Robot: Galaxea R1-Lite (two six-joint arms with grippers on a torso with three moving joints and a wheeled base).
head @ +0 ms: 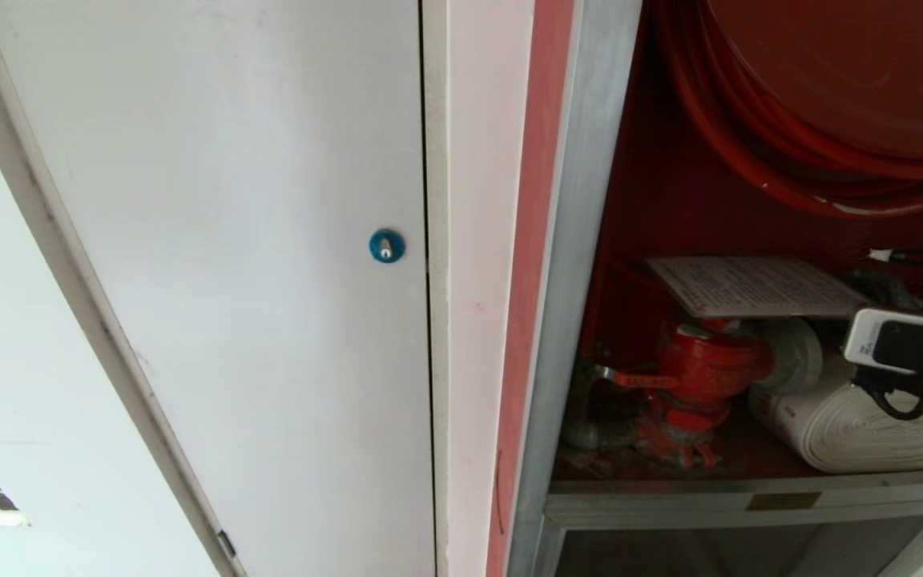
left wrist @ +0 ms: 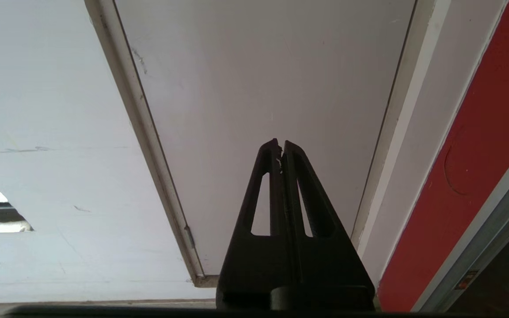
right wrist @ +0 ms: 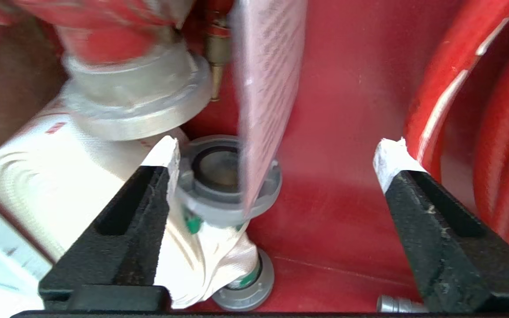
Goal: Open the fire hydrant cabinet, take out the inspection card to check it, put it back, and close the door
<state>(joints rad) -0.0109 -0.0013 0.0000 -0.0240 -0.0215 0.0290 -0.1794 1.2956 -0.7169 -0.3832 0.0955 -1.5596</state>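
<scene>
The fire hydrant cabinet [head: 590, 240] is seen open in the head view, and the inspection card [head: 754, 286] is laid flat on the red valve [head: 698, 373], at nine o'clock from the right arm's wrist. In the right wrist view the right gripper [right wrist: 276, 159] is spread wide and empty. The card [right wrist: 265, 88] is seen edge-on at about twelve o'clock between the jaws, its long axis running away from them. The left gripper [left wrist: 281, 148], pressed shut and empty, is parked farther off before the white panel door [left wrist: 259, 88]. The card's flat rest is shown only by the head view.

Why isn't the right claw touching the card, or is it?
Apart. In the right wrist view the right gripper has wide-open jaws, and the card sits clear of both.
</scene>
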